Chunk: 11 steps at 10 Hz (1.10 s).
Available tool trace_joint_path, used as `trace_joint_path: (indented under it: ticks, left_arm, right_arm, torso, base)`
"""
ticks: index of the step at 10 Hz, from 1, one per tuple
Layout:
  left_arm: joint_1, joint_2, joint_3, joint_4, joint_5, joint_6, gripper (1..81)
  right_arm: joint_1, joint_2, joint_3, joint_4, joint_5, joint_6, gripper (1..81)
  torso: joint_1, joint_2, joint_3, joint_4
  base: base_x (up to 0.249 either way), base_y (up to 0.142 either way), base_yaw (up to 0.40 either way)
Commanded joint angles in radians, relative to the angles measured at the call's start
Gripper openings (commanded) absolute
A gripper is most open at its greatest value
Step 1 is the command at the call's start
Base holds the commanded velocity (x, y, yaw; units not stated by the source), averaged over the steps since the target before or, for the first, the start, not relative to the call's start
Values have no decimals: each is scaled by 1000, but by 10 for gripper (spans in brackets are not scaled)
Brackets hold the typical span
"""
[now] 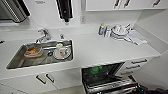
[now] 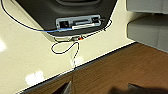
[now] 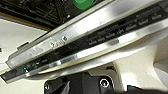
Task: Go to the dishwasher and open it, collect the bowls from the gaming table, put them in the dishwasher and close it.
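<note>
1 green bowl (image 1: 95, 69) is seen racked in the half-open dishwasher (image 1: 110, 83) under the counter (image 1: 105, 51), so its door should be raised squarely by the top edge; neither claw's state can be told.

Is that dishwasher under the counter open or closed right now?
Open, though not fully down. The dishwasher door tilts out from the cabinet, showing the dark racks inside and a green bowl sitting in them.

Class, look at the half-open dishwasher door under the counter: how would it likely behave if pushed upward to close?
The dishwasher door looks stiff, being metal-faced, so it would probably swing as one piece. It likely feels fairly heavy. The green bowl inside might rattle.
</note>
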Motion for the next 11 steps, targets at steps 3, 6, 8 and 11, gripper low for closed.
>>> trace_joint_path:
  ticks: [3, 6, 8, 11]
  left_arm:
    - [18, -2, 7, 0, 87, -2, 811]
    - [-13, 6, 10, 20, 171, 13, 811]
    - [-19, 3, 9, 21, 171, 10, 811]
    - [-19, 12, 9, 23, 171, 11, 811]
  right_arm:
    - [-164, -123, 41, -12, -47, -84, 811]
    - [-312, -128, 6, -21, 34, -120, 811]
    - [-407, -92, -49, -26, 100, -141, 811]
    - [-510, 10, -186, -33, 151, -162, 811]
  torso:
    - [88, -137, 0, 0]
    - [153, -243, 0, 0]
    - [199, -317, 1, 0]
    - [268, -428, 1, 0]
  base:
    - [0, 0, 0]
    - [0, 0, 0]
    - [0, 0, 0]
    - [0, 0, 0]
